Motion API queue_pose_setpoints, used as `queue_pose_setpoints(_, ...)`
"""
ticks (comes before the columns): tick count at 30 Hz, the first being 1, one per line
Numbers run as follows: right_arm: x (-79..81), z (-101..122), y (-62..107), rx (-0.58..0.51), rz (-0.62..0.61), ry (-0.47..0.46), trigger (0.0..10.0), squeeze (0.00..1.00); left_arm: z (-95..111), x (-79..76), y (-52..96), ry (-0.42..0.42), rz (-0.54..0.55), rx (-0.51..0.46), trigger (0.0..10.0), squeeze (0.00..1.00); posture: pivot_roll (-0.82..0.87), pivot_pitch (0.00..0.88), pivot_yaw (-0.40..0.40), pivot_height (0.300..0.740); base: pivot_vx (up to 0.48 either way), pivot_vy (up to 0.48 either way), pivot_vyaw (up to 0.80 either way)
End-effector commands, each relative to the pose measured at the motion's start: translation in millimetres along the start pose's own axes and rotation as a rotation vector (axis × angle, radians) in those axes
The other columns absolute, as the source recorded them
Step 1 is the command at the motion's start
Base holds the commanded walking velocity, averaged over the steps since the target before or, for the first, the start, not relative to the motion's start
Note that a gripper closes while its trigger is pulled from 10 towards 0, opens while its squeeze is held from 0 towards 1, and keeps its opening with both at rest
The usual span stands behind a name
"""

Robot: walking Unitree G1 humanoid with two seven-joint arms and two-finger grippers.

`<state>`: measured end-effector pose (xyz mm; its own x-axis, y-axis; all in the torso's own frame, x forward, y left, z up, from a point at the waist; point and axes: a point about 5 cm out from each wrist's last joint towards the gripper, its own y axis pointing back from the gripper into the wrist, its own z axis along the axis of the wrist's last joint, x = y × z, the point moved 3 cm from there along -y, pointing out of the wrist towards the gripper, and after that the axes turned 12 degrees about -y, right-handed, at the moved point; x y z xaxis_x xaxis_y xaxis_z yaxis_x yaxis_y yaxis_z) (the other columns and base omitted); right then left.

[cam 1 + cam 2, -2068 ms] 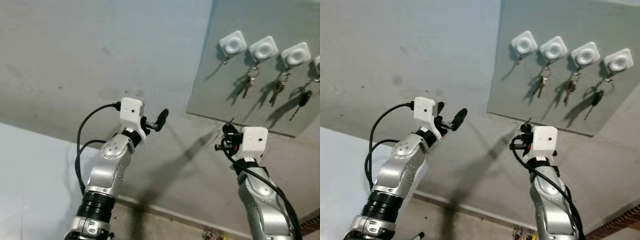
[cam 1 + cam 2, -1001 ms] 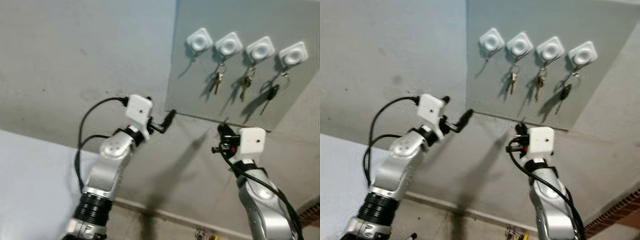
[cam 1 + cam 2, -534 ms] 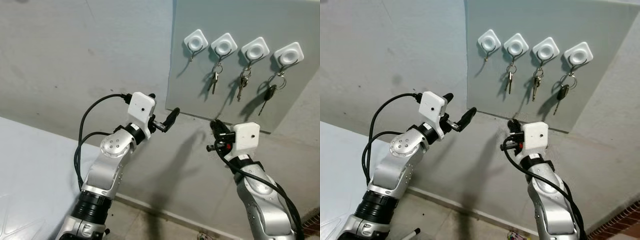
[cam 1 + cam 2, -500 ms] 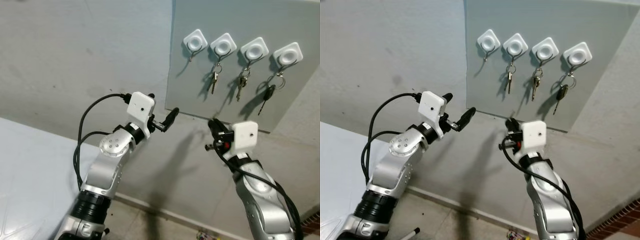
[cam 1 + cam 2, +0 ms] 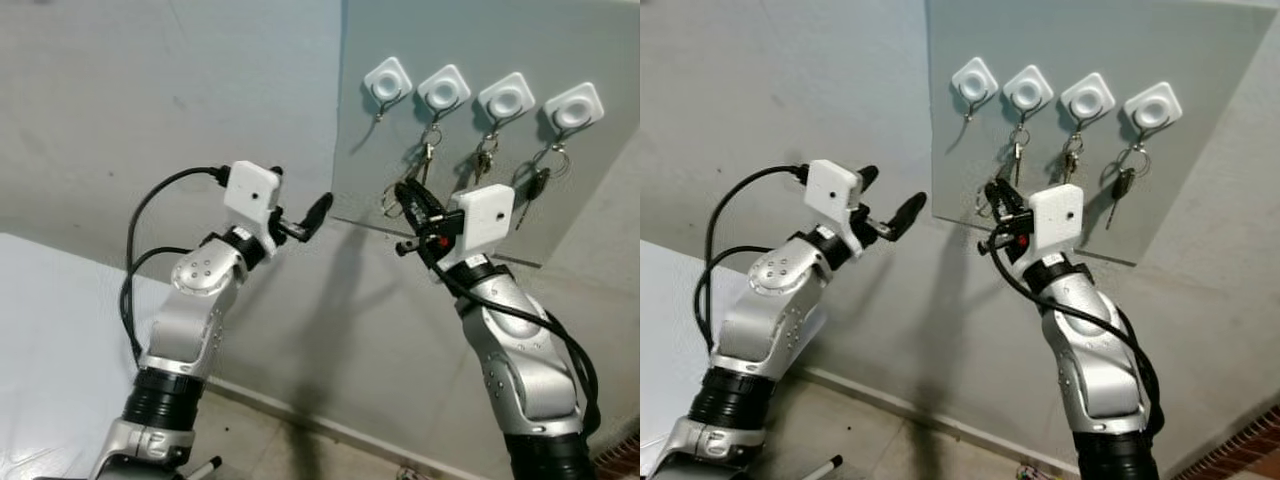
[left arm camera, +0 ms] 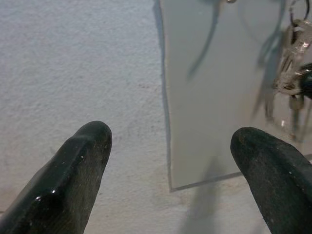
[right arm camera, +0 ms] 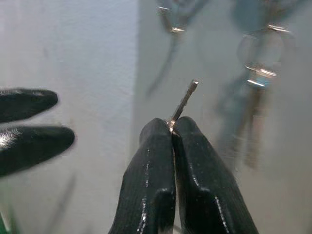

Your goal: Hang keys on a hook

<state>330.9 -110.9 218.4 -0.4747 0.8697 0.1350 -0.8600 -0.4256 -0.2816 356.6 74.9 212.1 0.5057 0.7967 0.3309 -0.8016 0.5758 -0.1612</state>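
Keys (image 7: 182, 105) mostly hidden, pinched by right fingers (image 7: 171, 127) below blurred hook (image 7: 171, 27), left fingers (image 6: 165, 161) spread.

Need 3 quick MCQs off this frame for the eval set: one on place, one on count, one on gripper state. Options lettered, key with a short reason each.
1. Which hook on the grey board has no keys?
A. The leftmost
B. The second from the left
C. The rightmost

2. How many white hooks are on the board?
A. Two
B. Four
C. Six

3. What is the state of the right gripper?
A. Wide open, nothing in it
B. Shut on a key ring
C. Resting on the floor

Key:
1 A: the leftmost hook hangs bare, while keys dangle from the other three.
2 B: four white square hooks sit in one row along the board's top.
3 B: in the right wrist view the fingers press together on a thin metal piece, and the head views show a key ring at their tips; the left gripper is open, apart from the board.
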Motion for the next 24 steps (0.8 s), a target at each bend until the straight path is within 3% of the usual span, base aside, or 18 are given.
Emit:
queue_pose_setpoints(1,6.5,13.1,-9.9,-0.034,0.051,0.001,10.0,0.0,15.5,2.9,-3.1,-0.022,-0.017,-0.04,10.0,0.0,-0.01,0.0,-0.032,0.74,0.0,0.0,0.0)
queue_pose_setpoints(18,6.1,49.9,-30.1,-0.167,0.074,0.002,10.0,0.0,47.9,-10.5,-6.9,-0.003,-0.13,-0.164,10.0,0.0,0.0,0.0,-0.035,0.74,0.0,0.0,0.0)
queue_pose_setpoints(24,5.3,64.0,-27.3,-0.248,0.075,-0.005,10.0,0.0,53.6,-17.6,-4.1,-0.002,-0.179,-0.197,10.0,0.0,0.0,0.0,-0.033,0.74,0.0,0.0,0.0)
